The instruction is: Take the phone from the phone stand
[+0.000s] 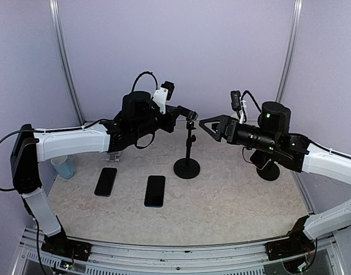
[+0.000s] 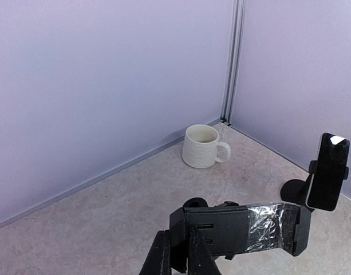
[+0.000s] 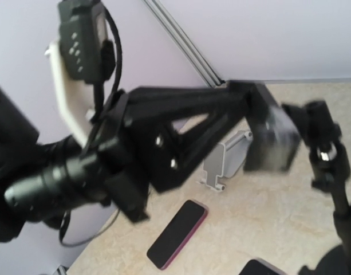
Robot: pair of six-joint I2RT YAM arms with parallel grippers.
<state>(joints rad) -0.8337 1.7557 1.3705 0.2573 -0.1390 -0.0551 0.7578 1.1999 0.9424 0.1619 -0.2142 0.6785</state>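
Our left pincer (image 2: 178,246) is clamped shut on the phone stand's holder (image 2: 232,229), we'd guess to steady it. Our right pincer (image 1: 212,123) gapes open just beside, carrying nothing. The holder's empty; one phone (image 1: 106,181) and a second phone (image 1: 155,191) lie flat on the counter (image 1: 232,200), a third phone (image 2: 328,172) sits in another stand (image 2: 294,192).

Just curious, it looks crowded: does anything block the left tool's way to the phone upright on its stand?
Only the empty clamp that the left tool itself pinches, right ahead of it; past that, nothing visible before the phone.
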